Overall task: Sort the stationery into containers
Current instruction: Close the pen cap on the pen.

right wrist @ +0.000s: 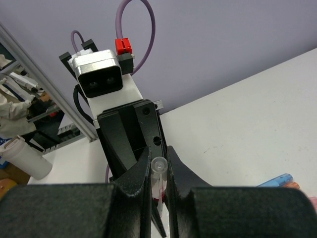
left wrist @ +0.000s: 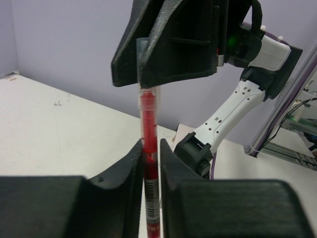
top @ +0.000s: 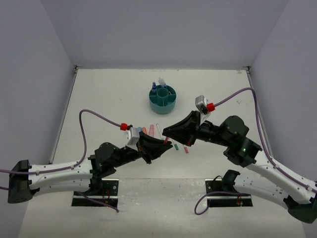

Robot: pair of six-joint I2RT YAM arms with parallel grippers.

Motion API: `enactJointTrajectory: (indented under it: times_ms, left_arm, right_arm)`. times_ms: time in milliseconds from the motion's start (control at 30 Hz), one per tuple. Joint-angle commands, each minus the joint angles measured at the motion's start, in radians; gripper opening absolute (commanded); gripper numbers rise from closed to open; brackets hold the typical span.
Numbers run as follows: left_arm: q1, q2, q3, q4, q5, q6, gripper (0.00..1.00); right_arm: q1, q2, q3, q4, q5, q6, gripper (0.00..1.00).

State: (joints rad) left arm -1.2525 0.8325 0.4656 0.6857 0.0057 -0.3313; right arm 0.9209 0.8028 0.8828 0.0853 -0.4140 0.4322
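Pen point(left wrist: 147, 106) bridges left gripper point(left wrist: 151, 148) and right gripper point(right wrist: 158, 156) midair.

you see the thin clear plastic pen point(left wrist: 149, 124) as glossy and smooth. the black plastic left gripper point(left wrist: 150, 148) and the black plastic right gripper point(right wrist: 158, 161) look matt and a little grainy. the white table top point(top: 99, 99) is matt, faintly speckled. the round teal plastic organiser point(top: 162, 106) has a smooth, slightly shiny wall.

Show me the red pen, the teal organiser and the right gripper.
red pen point(left wrist: 147, 124), left wrist view, red middle section.
teal organiser point(top: 162, 108), top external view, front wall.
right gripper point(right wrist: 158, 162), right wrist view, between its fingertips.
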Motion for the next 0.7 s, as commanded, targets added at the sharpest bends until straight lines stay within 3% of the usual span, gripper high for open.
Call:
enactJointTrajectory:
  times_ms: [0, 667]
  left_arm:
    - [-0.002, 0.0, 0.013, 0.04, 0.031, 0.012, 0.01]
    - [-0.002, -0.007, 0.013, 0.062, 0.033, 0.023, 0.0]
  right_arm:
    - [0.001, 0.003, 0.055, -0.001, 0.022, -0.026, 0.0]
    - [0.0, 0.012, 0.062, -0.026, 0.048, -0.029, 0.0]
